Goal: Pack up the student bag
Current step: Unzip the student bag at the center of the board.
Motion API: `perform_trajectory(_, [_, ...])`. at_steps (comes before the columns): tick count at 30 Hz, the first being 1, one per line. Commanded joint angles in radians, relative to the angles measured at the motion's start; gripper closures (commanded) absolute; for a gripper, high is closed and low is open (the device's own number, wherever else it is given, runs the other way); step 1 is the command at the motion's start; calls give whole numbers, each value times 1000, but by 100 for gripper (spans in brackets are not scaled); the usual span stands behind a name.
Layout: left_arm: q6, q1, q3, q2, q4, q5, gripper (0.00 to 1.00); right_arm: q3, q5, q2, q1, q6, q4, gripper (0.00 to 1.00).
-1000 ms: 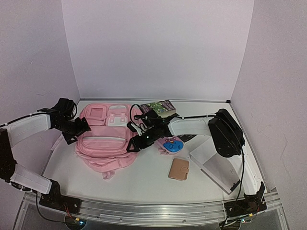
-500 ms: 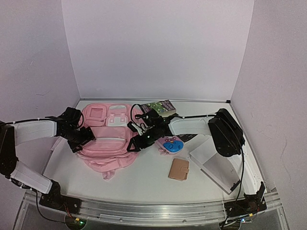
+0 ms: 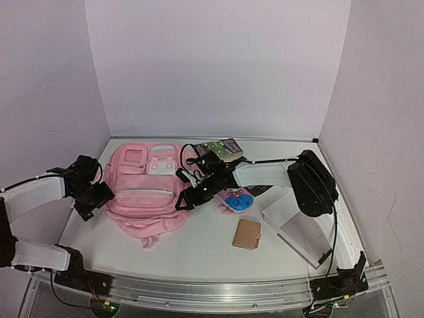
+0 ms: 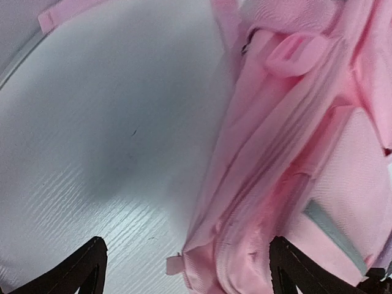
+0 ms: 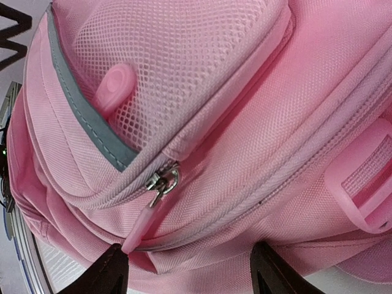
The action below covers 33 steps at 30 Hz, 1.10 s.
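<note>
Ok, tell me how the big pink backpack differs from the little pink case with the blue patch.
Size: the backpack is by far the larger; the case is small and oval. Look: the backpack has zip pockets and a grey stripe; the case carries a blue patch. Place: the backpack lies left of centre, the case right of it. Both are pink.

Bag (image 3: pixel 142 195): large, soft, pink fabric. Lies flat on table (image 3: pixel 199 255), left of centre, front face up. Grey-white stripe runs across the front. Mesh pocket with grey trim on one side. Zip there has metal slider and pink pull tab. Strap end trails toward near edge.
</note>
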Motion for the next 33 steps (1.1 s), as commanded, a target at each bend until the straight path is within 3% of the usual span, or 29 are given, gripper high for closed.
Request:
perform_trajectory(1, [-26, 11, -50, 58, 118, 64, 9, -5, 75, 63, -13, -13, -104, 32])
perform_trajectory(4, [-18, 11, -68, 101, 225, 125, 16, 3, 80, 71, -14, -20, -106, 32])
perform_trajectory(6, [-7, 10, -71, 107, 289, 168, 25, 11, 80, 78, -13, -22, -108, 31])
perform_trajectory(9, [6, 7, -53, 63, 327, 209, 49, 22, 77, 84, -13, -24, -114, 31])
perform_trajectory(14, [6, 1, 25, -53, 229, 183, 90, 39, 72, 78, -12, -34, -130, 31])
perform_trajectory(16, [1, 2, 56, -92, 195, 181, 99, 48, 71, 73, -12, -39, -138, 31])
perform_trajectory(24, [-54, 0, 194, -139, 69, 150, 100, 99, 83, -21, -14, -108, -192, 27])
perform_trajectory(33, [-154, -54, 421, -3, -125, 26, 100, 160, 130, -110, -18, -236, -291, 19])
